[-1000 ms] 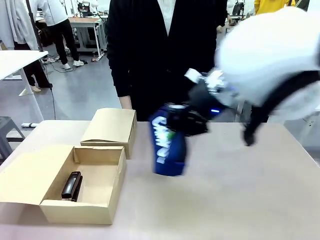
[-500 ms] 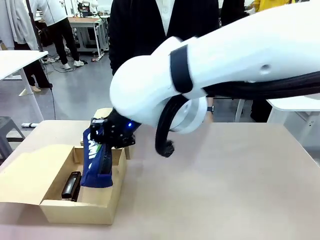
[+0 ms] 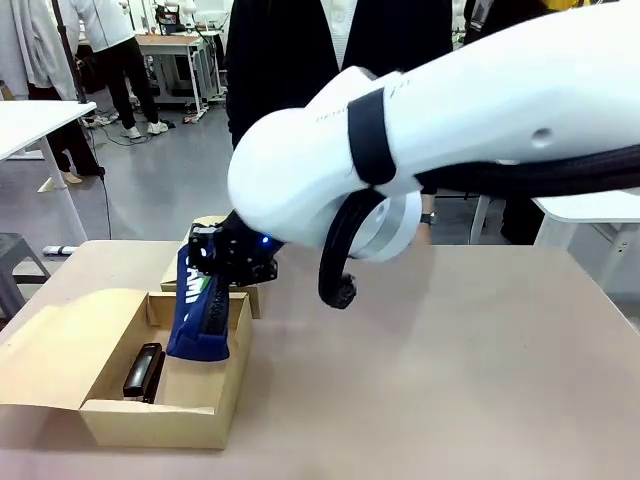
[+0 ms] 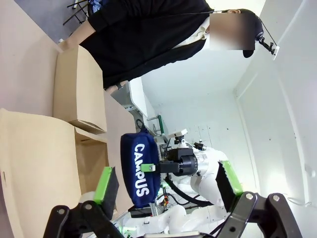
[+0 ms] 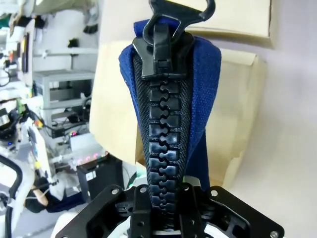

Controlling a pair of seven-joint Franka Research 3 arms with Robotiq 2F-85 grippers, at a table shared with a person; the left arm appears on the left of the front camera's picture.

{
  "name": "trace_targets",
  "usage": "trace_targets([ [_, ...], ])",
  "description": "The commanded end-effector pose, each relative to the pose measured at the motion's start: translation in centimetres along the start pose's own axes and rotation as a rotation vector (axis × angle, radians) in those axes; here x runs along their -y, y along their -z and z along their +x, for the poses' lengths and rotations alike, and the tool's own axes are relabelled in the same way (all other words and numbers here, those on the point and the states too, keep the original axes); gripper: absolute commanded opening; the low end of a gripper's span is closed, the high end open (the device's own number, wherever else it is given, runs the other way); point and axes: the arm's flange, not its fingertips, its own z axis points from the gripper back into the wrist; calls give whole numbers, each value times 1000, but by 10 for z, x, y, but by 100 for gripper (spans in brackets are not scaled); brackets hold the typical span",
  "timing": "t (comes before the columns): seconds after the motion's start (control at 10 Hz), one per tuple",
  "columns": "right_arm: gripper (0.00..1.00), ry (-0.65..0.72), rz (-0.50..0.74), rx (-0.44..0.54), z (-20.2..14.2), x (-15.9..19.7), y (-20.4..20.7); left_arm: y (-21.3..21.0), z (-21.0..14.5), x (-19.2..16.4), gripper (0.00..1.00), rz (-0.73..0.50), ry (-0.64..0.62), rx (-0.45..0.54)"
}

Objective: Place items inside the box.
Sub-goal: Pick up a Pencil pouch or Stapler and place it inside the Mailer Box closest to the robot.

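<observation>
**Orientation.** The navy pouch [image 3: 200,315] hangs with its long axis close to vertical, leaning slightly. Its upper end is at the right gripper [image 3: 235,262] and its lower end points down at the open box [image 3: 110,420]. In the left wrist view the white "CAMPUS" lettering runs along this axis. In the right wrist view we look straight down the black zip [image 5: 166,124], with its pull at the far end. The right gripper is clamped tight on the near end of the pouch. The left gripper [image 4: 167,186] stands wide open with nothing between its green pads [image 4: 106,183].

**Change.** One second earlier the pouch hung over bare table [image 3: 450,380] near the middle, to the right of the boxes. Half a second earlier it had already reached the open box. Since then we see it shift very little. The stapler [image 3: 143,372] has not moved.

**Containers.** The open box sits at the near left of the table, its flap spread flat to the left. It holds the black stapler, which lies on the left side of the floor. The pouch's lower end hangs over the right side of the opening, next to the right wall. We cannot tell whether it touches the floor. A second box [image 3: 225,250], closed, stands just behind the open one. A person [image 3: 300,90] in dark clothing stands at the far edge.
</observation>
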Motion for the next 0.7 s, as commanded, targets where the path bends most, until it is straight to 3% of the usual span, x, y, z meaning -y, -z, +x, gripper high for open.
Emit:
trace_targets([
  [0.0,7,99,-30,90,4,-30,19,0,0,1,100,-21,15,8],
  [0.5,7,135,-127,-16,14,-28,80,0,0,1,100,-21,15,8],
  [0.6,7,153,-148,4,17,-23,87,0,0,1,100,-21,15,8],
])
